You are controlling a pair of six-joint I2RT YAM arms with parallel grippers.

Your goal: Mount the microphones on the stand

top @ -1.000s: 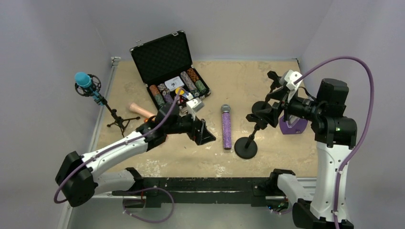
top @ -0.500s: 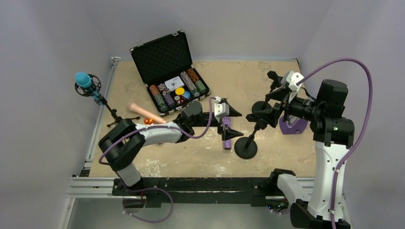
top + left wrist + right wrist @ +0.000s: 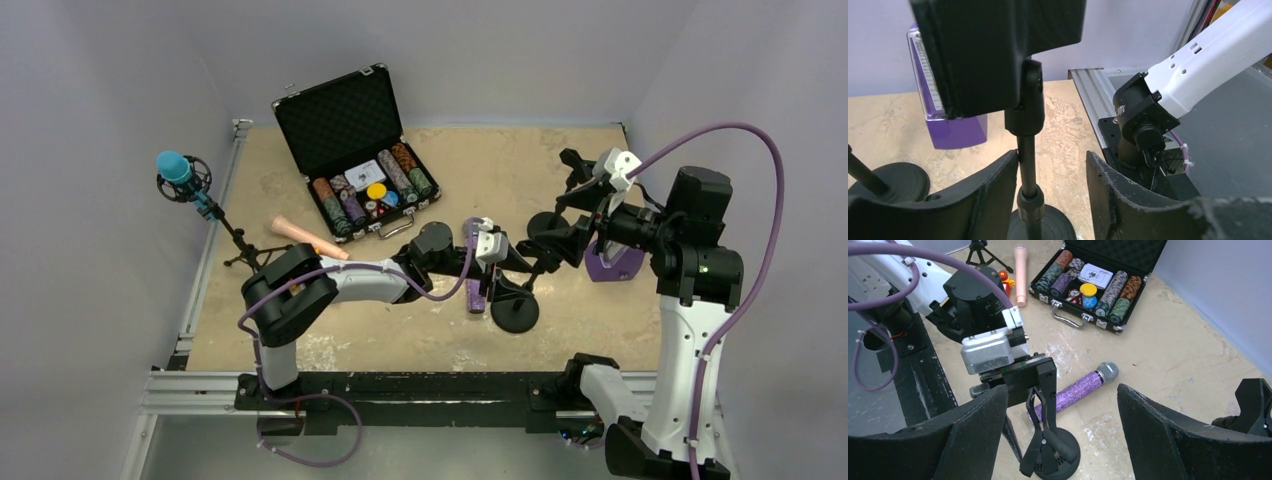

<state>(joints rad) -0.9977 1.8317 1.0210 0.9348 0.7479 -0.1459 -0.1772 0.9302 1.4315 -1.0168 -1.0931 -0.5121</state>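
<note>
The black stand (image 3: 515, 312) has a round base and a thin pole (image 3: 1028, 165). My left gripper (image 3: 510, 262) (image 3: 1052, 155) is open around that pole; the pole touches one finger and a gap separates it from the other. The glittery purple microphone (image 3: 474, 285) (image 3: 1083, 387) lies flat just left of the base, partly under my left wrist. My right gripper (image 3: 565, 235) (image 3: 1062, 390) hangs open above the stand's spring clip (image 3: 1048, 440), holding nothing. The peach-pink microphone (image 3: 300, 235) (image 3: 1020, 275) lies on the table. The blue microphone (image 3: 175, 168) sits in a tripod stand at far left.
An open black case of poker chips (image 3: 360, 150) (image 3: 1093, 285) stands at the back. A purple metronome (image 3: 612, 262) (image 3: 948, 125) sits below my right wrist. A second black round base (image 3: 898, 180) stands beside the stand. The table's metal rail (image 3: 1098, 100) runs nearby.
My left arm swung right from beside the case, over the purple microphone, to the stand's pole, and its jaws narrowed. The right arm barely moved.
</note>
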